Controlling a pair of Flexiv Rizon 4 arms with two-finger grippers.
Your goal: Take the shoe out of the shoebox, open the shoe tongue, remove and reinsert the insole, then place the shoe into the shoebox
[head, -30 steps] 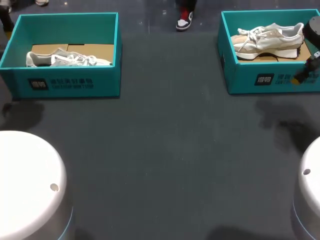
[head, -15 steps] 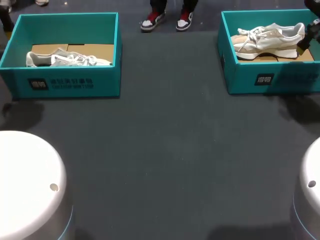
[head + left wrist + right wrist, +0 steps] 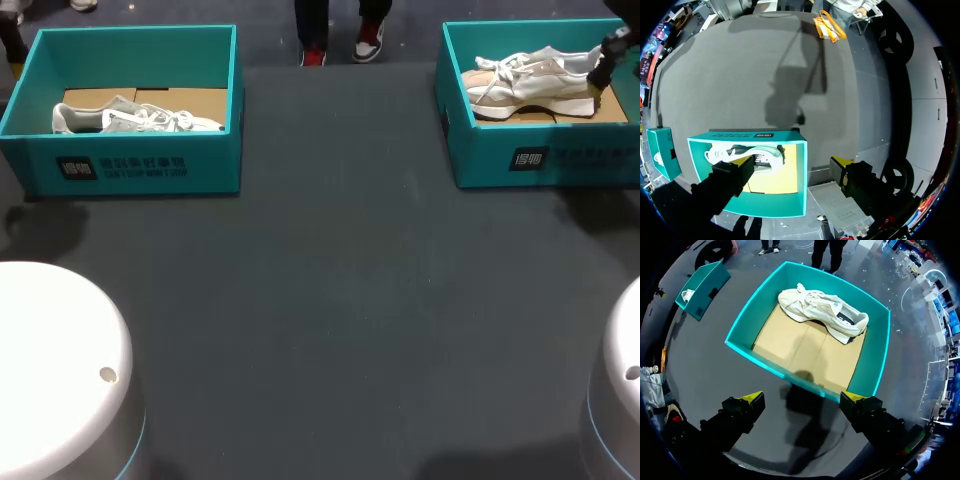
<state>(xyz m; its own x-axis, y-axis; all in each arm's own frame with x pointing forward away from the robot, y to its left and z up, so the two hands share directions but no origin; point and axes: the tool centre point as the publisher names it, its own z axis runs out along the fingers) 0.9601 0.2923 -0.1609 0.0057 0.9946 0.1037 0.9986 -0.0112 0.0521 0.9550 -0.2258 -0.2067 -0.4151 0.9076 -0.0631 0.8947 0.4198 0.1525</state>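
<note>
— Start at the right side. What is the tool doing?

— My right tool (image 3: pixel 804 399) hangs with its two yellow-tipped fingers spread wide and nothing between them. Under it is the dark surface (image 3: pixel 340 300), just outside one wall of the right shoebox (image 3: pixel 875 355). The open box lies ahead of the fingers.

— And the shoe?

— The cream shoe (image 3: pixel 822 312) is inside that box, lying along the wall farthest from my fingers, laces showing. The rest of the brown cardboard floor (image 3: pixel 800 352) is bare. From the head view the box stands at the far right corner of the surface, and only a dark bit of my right arm shows, at the box's right end.

— The left side?

— My left tool (image 3: pixel 791 164) is spread as well, holding nothing. It hangs above the left shoebox (image 3: pixel 720 136), one finger over the box's inside and the other out past its wall. A grey-white shoe (image 3: pixel 747 154) lies in there along one wall, on cardboard too. That box stands at the far left corner of the surface, well apart from the right one.
</note>
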